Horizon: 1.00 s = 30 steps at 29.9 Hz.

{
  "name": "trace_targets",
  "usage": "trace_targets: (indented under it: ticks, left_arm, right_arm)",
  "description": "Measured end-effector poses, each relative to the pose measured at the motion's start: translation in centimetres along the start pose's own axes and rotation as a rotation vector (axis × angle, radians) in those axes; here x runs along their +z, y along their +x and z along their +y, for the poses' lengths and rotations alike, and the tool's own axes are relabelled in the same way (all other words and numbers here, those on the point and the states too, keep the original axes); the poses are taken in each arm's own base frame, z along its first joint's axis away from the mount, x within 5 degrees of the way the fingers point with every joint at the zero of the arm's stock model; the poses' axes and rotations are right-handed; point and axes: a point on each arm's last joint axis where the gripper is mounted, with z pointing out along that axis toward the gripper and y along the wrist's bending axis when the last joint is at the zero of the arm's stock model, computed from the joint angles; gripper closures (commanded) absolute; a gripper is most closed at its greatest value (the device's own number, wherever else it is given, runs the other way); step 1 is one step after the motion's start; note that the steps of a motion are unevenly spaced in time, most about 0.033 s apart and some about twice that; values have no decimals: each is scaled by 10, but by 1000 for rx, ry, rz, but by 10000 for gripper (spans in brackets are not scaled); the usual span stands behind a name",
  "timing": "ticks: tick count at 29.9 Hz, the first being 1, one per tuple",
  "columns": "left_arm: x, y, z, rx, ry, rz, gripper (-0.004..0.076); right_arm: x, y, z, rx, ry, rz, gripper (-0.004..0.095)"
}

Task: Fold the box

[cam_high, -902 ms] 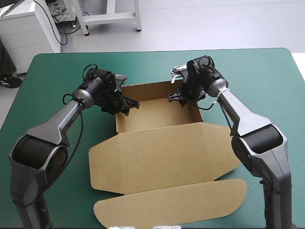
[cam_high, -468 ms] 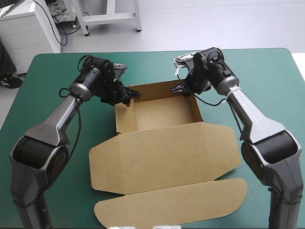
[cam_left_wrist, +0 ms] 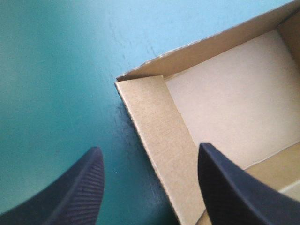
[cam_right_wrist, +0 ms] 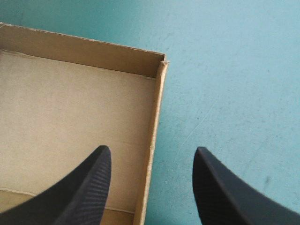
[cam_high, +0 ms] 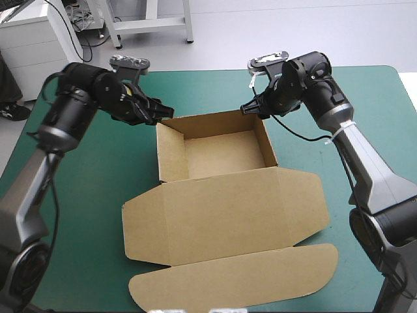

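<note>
Box (cam_high: 225, 195) sits mid-table (cam_high: 78, 215). The tray half is toward the far edge with its far and side walls up. The lid (cam_high: 228, 208) lies flat toward the near edge, with the tuck flap (cam_high: 234, 277) nearest the robot.

Left fingers (cam_left_wrist: 75, 192) are spread wide and hold nothing. They're at the tray's far-left corner, well above the left wall (cam_left_wrist: 159, 140), with the corner just ahead. Right fingers (cam_right_wrist: 79, 192) are the same at the far-right corner: wide and empty, well above the right wall (cam_right_wrist: 152, 131). Neither pair touches board; both are clear of it.

My read: walls are tucked and this is the let-go — the tray has to stand by itself. To do it well:
- keep both pairs wide and clear of the walls, so a fin doesn't drag a wall outward
- move both arms evenly so the tray doesn't skew on the cover
- check the side walls hold upright before committing to anything with the lid

Main risk is a tucked wall springing open once support is gone.
</note>
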Motion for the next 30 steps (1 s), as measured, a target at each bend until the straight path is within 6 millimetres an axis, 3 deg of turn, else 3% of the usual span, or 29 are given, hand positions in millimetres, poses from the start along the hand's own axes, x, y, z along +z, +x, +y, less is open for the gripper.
trace_targets:
  ticks: [1, 4, 5, 9, 12, 17, 25, 30]
  left_arm:
    - [-19, 2, 0, 19, 5, -42, 402]
    - [-71, 12, 0, 97, 15, -158, 669]
    - [-86, 16, 0, 122, 15, -191, 725]
    - [-145, 43, 2, 226, 8, -319, 731]
    - [-167, 74, 6, 251, 4, -345, 731]
    - [-163, 131, 13, 267, 2, -281, 731]
    - [-119, 233, 26, 264, 1, -263, 731]
    - [-87, 285, 32, 261, 1, -277, 731]
  right_arm:
    - [0, 0, 0, 0, 0, -1, 410]
    - [-1, 0, 0, 2, -4, -1, 410]
    - [-1, 0, 0, 2, -5, -1, 410]
    - [-1, 0, 0, 2, -3, -1, 410]
    - [1, 0, 0, 1, -2, 2, 410]
    - [19, 0, 1, 0, -1, 39, 410]
    - [69, 5, 2, -8, 12, 141, 410]
    - [104, 11, 3, -30, 19, 212, 413]
